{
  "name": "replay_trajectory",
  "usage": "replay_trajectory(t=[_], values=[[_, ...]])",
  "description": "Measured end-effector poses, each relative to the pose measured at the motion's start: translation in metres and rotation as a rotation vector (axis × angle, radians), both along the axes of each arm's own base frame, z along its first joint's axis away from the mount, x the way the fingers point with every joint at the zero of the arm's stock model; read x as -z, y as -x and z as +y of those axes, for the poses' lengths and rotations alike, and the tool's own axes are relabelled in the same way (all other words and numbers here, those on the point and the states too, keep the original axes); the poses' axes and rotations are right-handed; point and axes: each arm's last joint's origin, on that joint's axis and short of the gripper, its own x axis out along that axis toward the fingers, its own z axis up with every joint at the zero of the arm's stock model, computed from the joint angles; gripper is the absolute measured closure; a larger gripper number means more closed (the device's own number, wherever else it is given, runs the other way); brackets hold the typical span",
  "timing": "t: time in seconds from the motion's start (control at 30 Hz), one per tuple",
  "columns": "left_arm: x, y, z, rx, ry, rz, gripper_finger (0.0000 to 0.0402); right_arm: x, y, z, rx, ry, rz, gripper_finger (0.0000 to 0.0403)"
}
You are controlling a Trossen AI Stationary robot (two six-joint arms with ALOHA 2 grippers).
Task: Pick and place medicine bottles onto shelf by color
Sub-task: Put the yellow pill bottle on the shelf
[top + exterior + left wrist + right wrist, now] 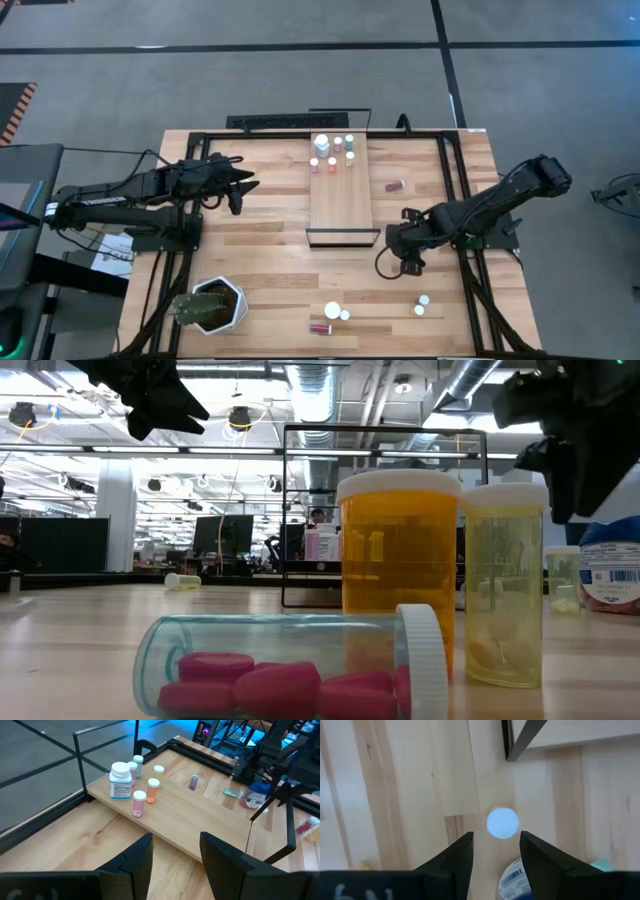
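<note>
Pink-pill vial point(290, 665) lies on its side nearest the low camera. On the counter point(260, 240), at twelve o'clock, the shelf point(340, 195) runs lengthwise. Right hand point(492, 852), part-open and empty, hangs straight over a white-capped bottle point(502, 822); left hand point(172, 857), likewise empty, waits at nine.

Grey concrete floor point(250, 80) crossed by dark lines, open-plan hall behind — exposed ducts point(310, 385), strip lights, monitors point(222, 532)

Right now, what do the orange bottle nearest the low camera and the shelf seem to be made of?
Orange bottle: likely translucent amber plastic, glossy, light glowing through, under a matte white cap. Shelf: pale wood board with visible grain, and a thin dark frame, probably metal.
</note>
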Motion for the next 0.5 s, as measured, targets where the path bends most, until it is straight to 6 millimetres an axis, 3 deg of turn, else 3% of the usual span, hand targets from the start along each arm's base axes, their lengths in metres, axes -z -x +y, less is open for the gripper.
replay_trajectory(t=[0.5], values=[[0.0,0.0,0.0,-0.003,0.006,-0.003,0.0252,0.006,-0.0006,-0.0017,0.016,0.042,-0.031,0.0175]])
